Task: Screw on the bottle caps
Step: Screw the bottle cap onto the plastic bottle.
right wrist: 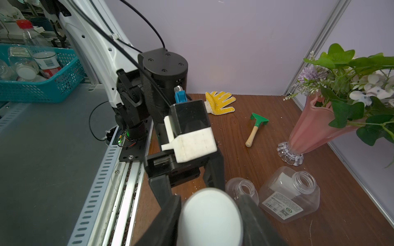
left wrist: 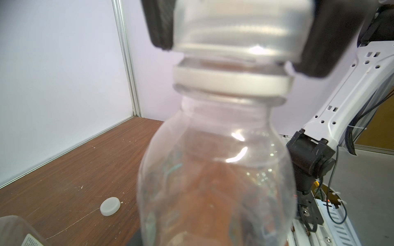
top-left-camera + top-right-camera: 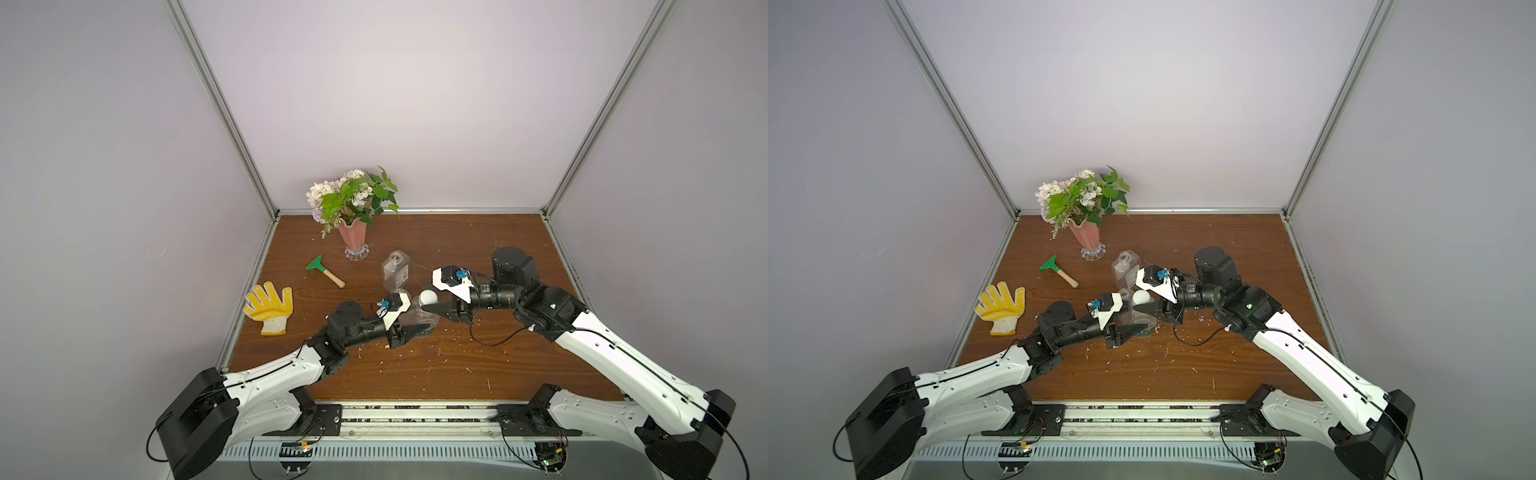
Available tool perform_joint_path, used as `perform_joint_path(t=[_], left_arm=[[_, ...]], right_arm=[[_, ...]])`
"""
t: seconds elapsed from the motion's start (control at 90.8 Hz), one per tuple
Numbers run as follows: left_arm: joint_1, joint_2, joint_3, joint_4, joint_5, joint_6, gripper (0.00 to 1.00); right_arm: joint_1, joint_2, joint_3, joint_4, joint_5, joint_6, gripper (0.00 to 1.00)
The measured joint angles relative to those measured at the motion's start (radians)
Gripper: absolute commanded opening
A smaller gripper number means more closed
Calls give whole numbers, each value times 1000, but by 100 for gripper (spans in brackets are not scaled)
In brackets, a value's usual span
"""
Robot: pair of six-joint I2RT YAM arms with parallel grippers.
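Left wrist: right pincer (image 2: 234,42) clamps cap (image 2: 241,25) atop bottle (image 2: 215,170) held by left pincer (image 3: 420,325).

A white cap (image 1: 210,215) tops a clear rounded bottle (image 2: 215,181) over a brown, wood-grained table (image 3: 478,365) flecked with pale specks. A clear square bottle (image 1: 290,200) bears a white label (image 1: 277,203) with black print and a green mark. A yellow glove (image 3: 269,307) with a dotted palm and cream cuff, a green-headed rake (image 3: 326,272) with a tan handle, and a pink vase (image 3: 352,235) of white and lilac flowers (image 3: 322,192) and green leaves (image 3: 376,195) stand out against pale lilac-grey walls (image 3: 415,104).
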Motion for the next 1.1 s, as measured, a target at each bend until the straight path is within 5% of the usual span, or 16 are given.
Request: perform_joint_path(t=[0.242,0.66,1.101], left_arm=[[0,6,0,25,0,0,55],[0,8,0,51,-1,-5,55],[0,10,0,51,70,-26,55]], right_arm=[[-3,19,0,-33,1,7,56],[-17,14,10,-102,30,-3,89],[-43,-66,95,-124,-117,-40,86]])
